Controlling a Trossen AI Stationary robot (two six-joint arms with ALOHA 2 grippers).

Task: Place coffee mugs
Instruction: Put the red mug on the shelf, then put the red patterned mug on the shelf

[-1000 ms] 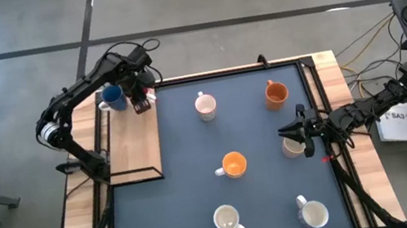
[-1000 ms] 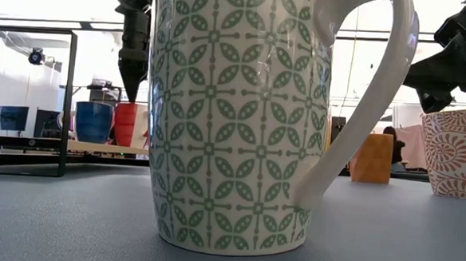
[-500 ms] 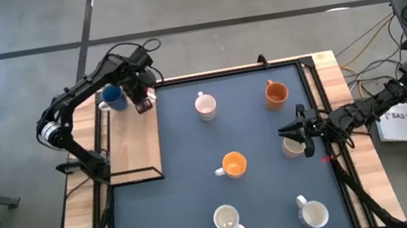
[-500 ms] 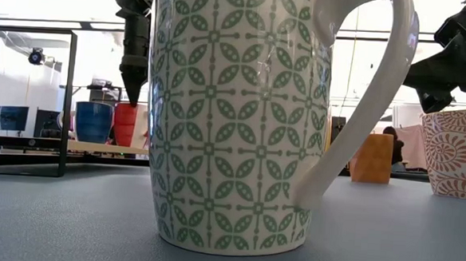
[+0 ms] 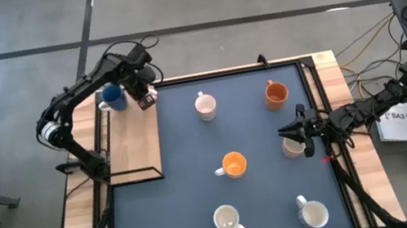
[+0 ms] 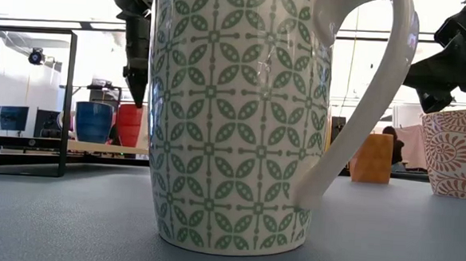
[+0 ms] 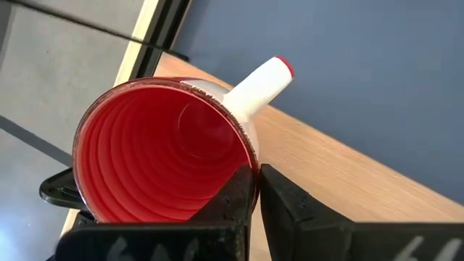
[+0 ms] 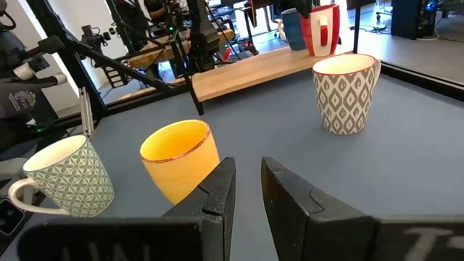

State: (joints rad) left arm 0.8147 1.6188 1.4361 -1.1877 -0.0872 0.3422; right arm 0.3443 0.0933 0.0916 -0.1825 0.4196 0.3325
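Note:
A red mug (image 7: 159, 156) with a white handle stands on the wooden board (image 5: 132, 142) at the table's far left, next to a blue mug (image 5: 111, 96). My left gripper (image 7: 255, 181) points down over the red mug and is shut on its rim; in the low view its fingers (image 6: 136, 69) reach down to the mug (image 6: 129, 125). At the table's right edge my right gripper (image 8: 248, 170) waits open and level with nothing between its fingers, over a patterned mug (image 5: 293, 147). My left gripper pinches the red mug's rim (image 7: 252, 168) beside the handle, one finger (image 7: 233, 199) inside the mug and one (image 7: 290, 206) outside. The fingers come from above, pointing down. The mug stands upright with its bottom on the wooden board.
On the blue mat stand a white mug (image 5: 205, 106), two orange mugs (image 5: 276, 94) (image 5: 233, 164), a green-patterned mug (image 5: 227, 218) close to the low camera and a white one (image 5: 314, 213). A black frame (image 5: 158, 130) edges the board. Cables and a laptop lie off the right.
My left gripper has shut on the red mug's rim and turned a little about its own axis, staying over the far left corner of the board. In the low view its fingers have drawn together and shifted slightly. The mug has stayed on the board.

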